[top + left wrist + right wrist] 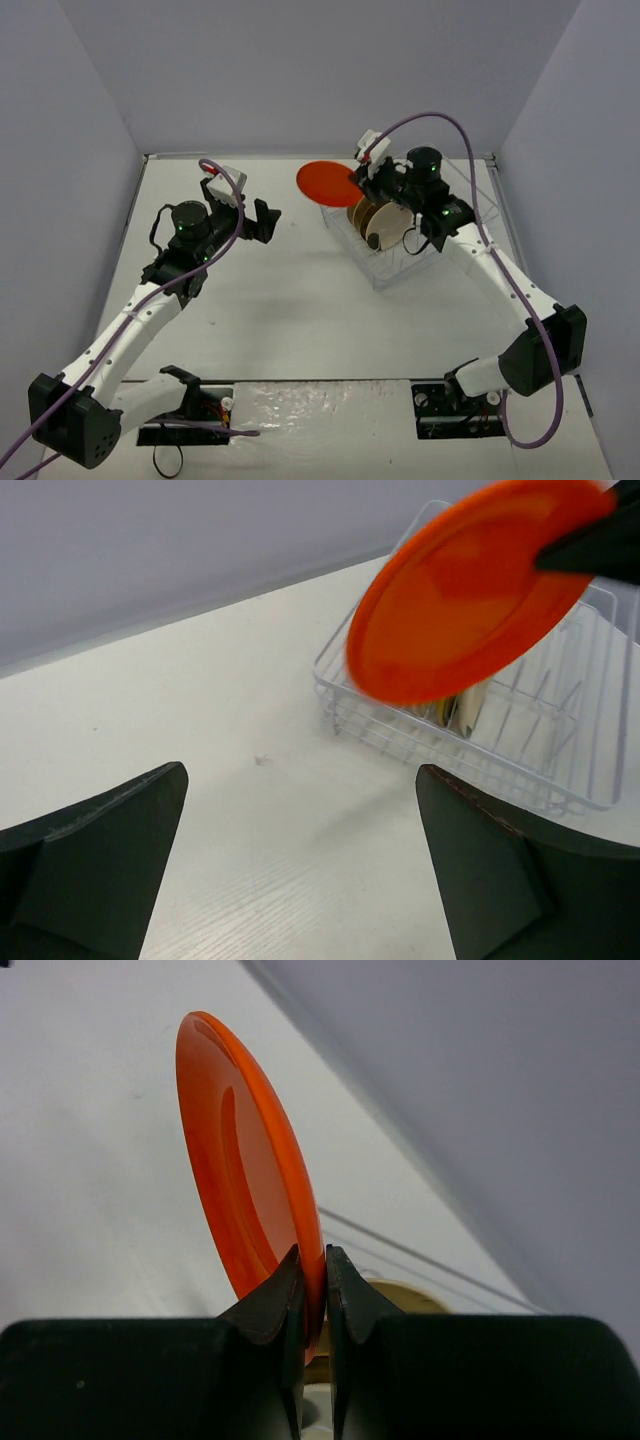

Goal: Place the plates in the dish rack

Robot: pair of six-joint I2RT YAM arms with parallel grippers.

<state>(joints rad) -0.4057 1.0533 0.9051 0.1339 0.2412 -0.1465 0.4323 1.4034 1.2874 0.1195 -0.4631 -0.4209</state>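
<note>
The bright orange plate [326, 183] hangs in the air off the far-left corner of the clear dish rack [392, 268]. My right gripper [360, 181] is shut on its rim. In the right wrist view the orange plate [245, 1160] stands edge-on, pinched between both fingers of that gripper [313, 1260]. A cream plate [386, 228] and two light brown ones [357, 213] stand upright in the rack. My left gripper [262, 222] is open over bare table, left of the rack. Its own view shows the orange plate [465, 590] above the rack [380, 742], with nothing between its fingers [300, 780].
Grey walls close in the white table on three sides. The rack sits at the back right, close to the right wall. Purple cables loop over both arms. The arm bases are bolted at the near edge.
</note>
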